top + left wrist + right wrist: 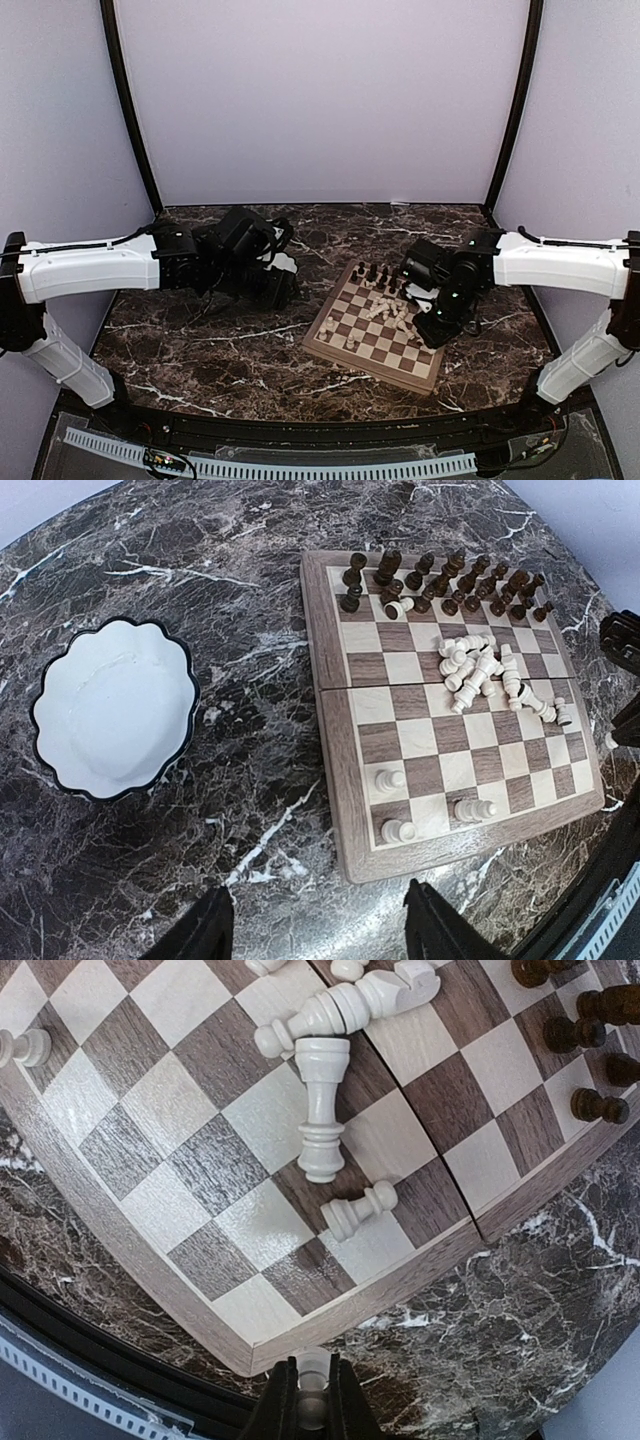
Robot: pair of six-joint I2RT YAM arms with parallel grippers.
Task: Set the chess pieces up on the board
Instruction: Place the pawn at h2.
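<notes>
The chessboard (pixel 335 345) lies right of centre on the marble table; it also shows in the left wrist view (pixel 338 750) and the right wrist view (pixel 120 1270). Dark pieces (pixel 440 580) stand along its far rows. Several cream pieces (pixel 480 670) lie tumbled mid-board, and three cream pieces (pixel 390 779) stand near the near corner. My right gripper (pixel 312 1400) is shut on a cream piece (pixel 313 1380), held above the board's near right corner. A cream pawn (pixel 358 1210) and a larger cream piece (pixel 322 1110) lie on their sides beneath it. My left gripper (pixel 318 920) is open and empty, left of the board.
A white scalloped bowl (pixel 115 710) with a dark rim stands on the table left of the board. The black table rim and a white cable strip (pixel 300 465) run along the near edge. Purple walls close the back and sides.
</notes>
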